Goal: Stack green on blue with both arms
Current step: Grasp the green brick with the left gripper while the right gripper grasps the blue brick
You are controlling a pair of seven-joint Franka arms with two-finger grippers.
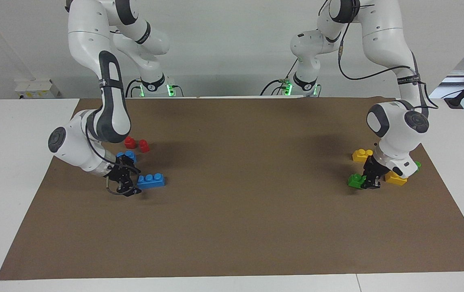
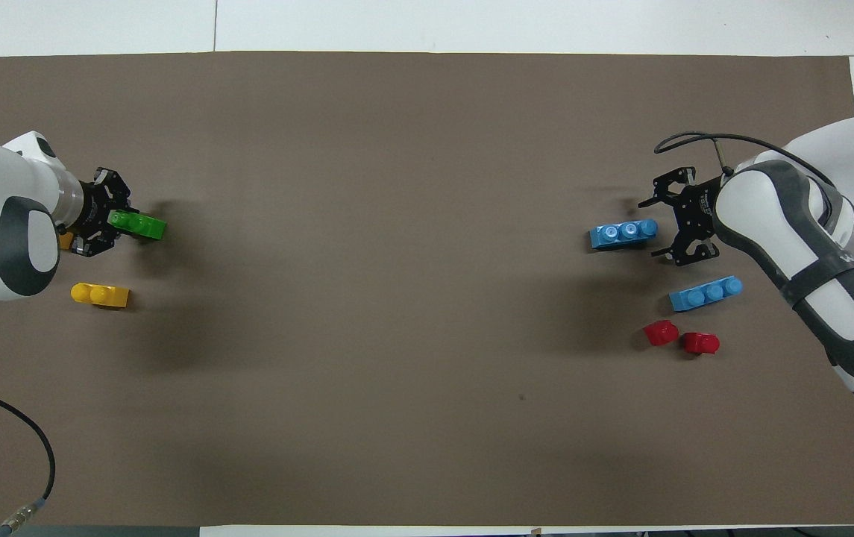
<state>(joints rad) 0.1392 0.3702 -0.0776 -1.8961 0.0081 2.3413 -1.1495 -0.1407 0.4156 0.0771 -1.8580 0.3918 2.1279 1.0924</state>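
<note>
1. Worktop (image 1: 232, 227): bricks lie at both ends.
2. My right gripper (image 1: 129, 183), jaws spread, sits beside blue (image 1: 151, 180), ready to grasp.
3. My left gripper (image 1: 370, 178) grips green (image 1: 355, 180) low on the worktop, for carrying over.

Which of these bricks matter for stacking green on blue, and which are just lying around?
In the job: green brick at the left gripper, blue brick beside the right gripper.
Lying about: other blue brick, two red pieces, two yellow bricks.
</note>
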